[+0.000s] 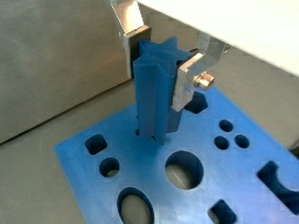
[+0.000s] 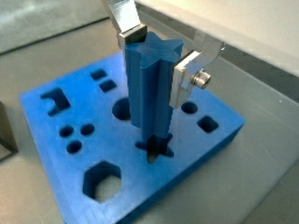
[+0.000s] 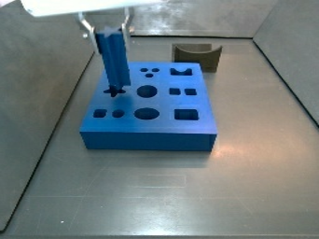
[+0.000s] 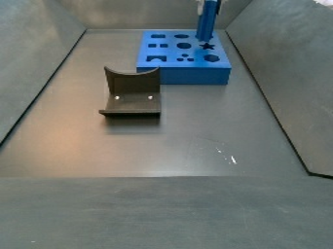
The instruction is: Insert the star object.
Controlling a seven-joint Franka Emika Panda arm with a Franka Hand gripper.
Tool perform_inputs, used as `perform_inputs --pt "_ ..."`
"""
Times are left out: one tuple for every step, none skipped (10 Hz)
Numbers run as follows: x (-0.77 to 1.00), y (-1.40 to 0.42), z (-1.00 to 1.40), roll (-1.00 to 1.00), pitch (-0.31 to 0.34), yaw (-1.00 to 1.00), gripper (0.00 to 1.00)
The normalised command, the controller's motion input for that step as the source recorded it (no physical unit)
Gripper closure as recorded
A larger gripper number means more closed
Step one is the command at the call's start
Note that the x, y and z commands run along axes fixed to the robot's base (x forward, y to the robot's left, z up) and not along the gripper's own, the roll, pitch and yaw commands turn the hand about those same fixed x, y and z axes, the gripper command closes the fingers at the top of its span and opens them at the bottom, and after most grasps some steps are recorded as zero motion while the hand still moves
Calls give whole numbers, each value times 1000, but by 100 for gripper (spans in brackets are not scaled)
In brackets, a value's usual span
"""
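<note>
Gripper [image 2: 158,48] of mine is clamped on the top of the star peg [image 2: 152,101], my 2 silver fingers [image 1: 187,83] pressed to its opposite sides. The peg stands upright with its foot just above the star hole [image 2: 156,147] of the blue block [image 3: 162,131]. The olive curved piece [image 4: 130,95] lies well apart on the floor.

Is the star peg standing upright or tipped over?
Upright: the star object stands vertical, its foot just above the blue block's star hole, with the gripper at its top.
</note>
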Motion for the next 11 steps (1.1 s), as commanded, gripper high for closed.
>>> perform_inputs --pt "-171 26 -526 0 0 0 100" --pt "-94 17 -483 0 0 0 100" --pt "-49 14 -389 0 0 0 100" --pt "-94 23 -346 0 7 0 100" --pt "-100 49 -329 9 0 86 100" --pt "-106 74 -291 94 0 311 100" --pt "-60 74 -254 123 0 457 100" --pt "-17 14 -243 103 0 400 100" --pt "0 0 -291 40 0 317 100" --pt "143 0 -454 0 43 63 100" --pt "269 0 -594 0 50 0 100"
